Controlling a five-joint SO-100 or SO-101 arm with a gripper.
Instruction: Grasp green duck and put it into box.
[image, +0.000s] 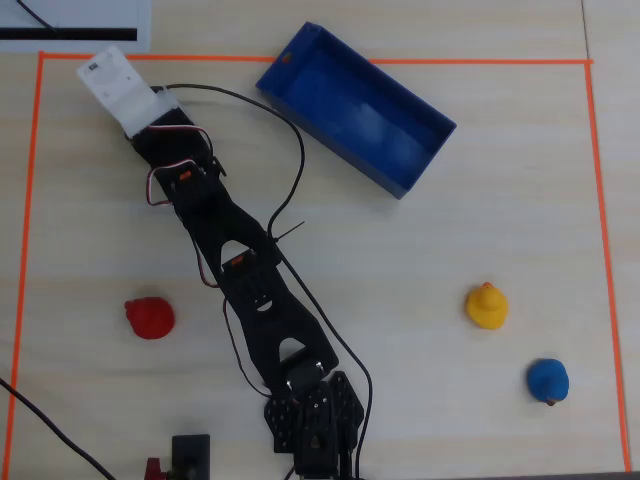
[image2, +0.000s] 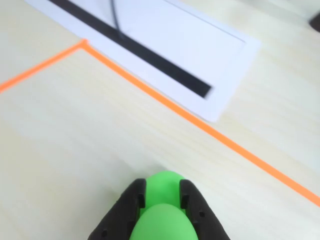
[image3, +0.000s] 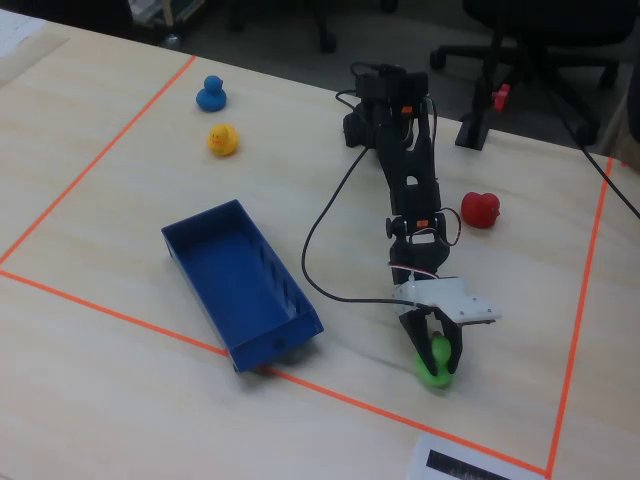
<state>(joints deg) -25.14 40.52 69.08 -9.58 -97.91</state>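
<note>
In the fixed view the gripper (image3: 437, 358) pinches the green duck (image3: 436, 368) between its 2 fingers at the table surface near the orange tape line (image3: 390, 409), left of it the empty box (image3: 240, 284), farther off the red duck (image3: 481, 210), yellow duck (image3: 222, 140) and blue duck (image3: 211, 94).

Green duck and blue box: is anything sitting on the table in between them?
No. In the fixed view, only bare table lies between the green duck, held in the gripper, and the box. The arm's black cable curves farther back.

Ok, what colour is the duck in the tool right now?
Bright green duck, clearest in the wrist view, between the tool's black fingers.
</note>
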